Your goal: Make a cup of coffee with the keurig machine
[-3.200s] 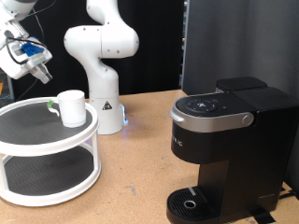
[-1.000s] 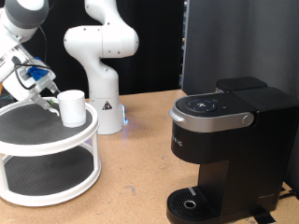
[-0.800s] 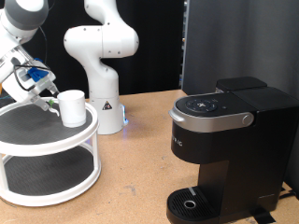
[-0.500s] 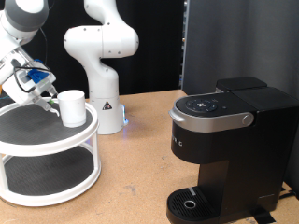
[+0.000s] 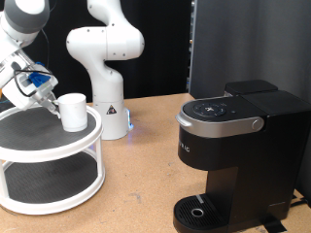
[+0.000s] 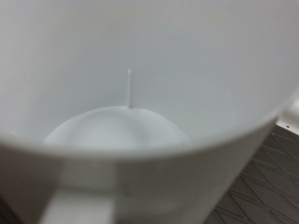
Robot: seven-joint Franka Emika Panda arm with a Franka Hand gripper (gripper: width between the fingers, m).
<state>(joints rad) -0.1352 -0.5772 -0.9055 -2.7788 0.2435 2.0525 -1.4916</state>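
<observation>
My gripper sits against the cup on the rack, gripping it by its handle

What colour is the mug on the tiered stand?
Plain white mug; the exterior view shows it best.

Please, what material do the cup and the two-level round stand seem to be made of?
The cup looks like glazed white ceramic or smooth plastic: plain, opaque, slightly glossy inside; which one is unclear. The stand looks like white plastic or painted metal rims with dark mesh-like shelves. The gripper is beside the cup.
</observation>
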